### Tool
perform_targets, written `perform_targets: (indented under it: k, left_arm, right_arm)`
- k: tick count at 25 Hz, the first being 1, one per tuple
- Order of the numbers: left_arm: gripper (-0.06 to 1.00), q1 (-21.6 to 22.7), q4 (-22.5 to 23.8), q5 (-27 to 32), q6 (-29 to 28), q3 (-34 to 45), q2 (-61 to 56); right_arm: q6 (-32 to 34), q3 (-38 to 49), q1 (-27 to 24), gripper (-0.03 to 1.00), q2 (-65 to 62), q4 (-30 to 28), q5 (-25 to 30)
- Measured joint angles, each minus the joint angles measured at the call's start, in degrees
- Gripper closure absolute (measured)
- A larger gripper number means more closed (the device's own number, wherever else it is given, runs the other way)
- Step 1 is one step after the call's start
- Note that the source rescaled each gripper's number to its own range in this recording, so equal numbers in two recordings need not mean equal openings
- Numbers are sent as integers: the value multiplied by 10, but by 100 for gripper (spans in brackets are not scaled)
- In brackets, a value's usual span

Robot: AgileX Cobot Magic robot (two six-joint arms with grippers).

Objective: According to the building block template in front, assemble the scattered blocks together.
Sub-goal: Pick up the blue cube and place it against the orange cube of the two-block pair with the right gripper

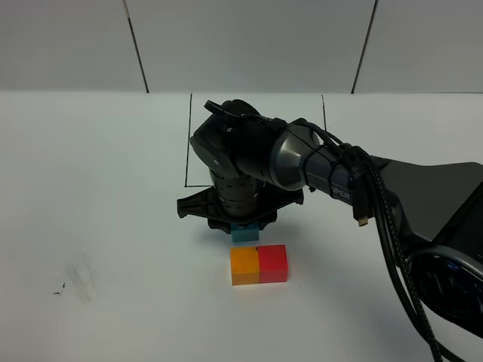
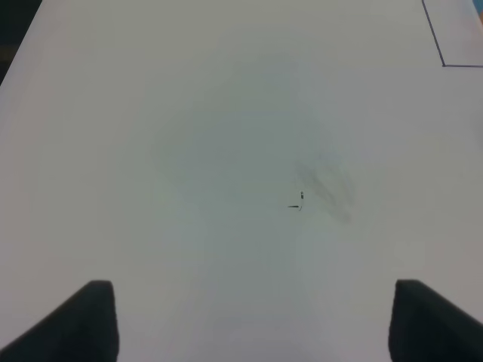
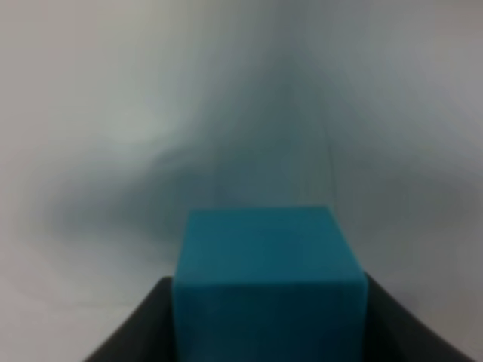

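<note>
Placing the last cube. Right tool (image 1: 243, 226) closed on the blue block (image 1: 244, 234), jaws flanking it on both sides in the right wrist view (image 3: 266, 283), the block's top and front face plain between the dark fingers (image 3: 136, 332). Held low over the bench (image 1: 113, 226), just behind the orange block (image 1: 244, 265); cannot tell whether the blue block already rests on the surface or hangs slightly above it. Orange block and red block (image 1: 273, 262) sitting side by side, touching, flush along their shared face, near the middle of the bench. Blue block right behind the orange one, with a narrow strip of bench showing between them from the high camera.

Template itself visible only as a sliver of blue and orange at the edge of the left wrist view; from the high camera, only parts of a thin black drawn rectangle (image 1: 187, 139) showing behind the right arm, its contents covered.

Left tool (image 2: 249, 320) wide open, holding nothing, only its two dark fingertips (image 2: 87, 317) showing over bare bench with a faint smudge (image 2: 332, 188) and a small black mark.

Probably one move left: pressing the blue block flat and square against the back face of the orange block to form the L, then opening the jaws and lifting straight up. Needs care not to nudge the orange and red pair out of line on release.
</note>
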Motion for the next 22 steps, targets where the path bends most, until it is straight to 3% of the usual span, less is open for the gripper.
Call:
perform_targets:
  k: [22]
  left_arm:
    - [30, 0, 0, 0, 0, 0, 0]
  right_arm:
    - [10, 0, 0, 71, 16, 6, 4]
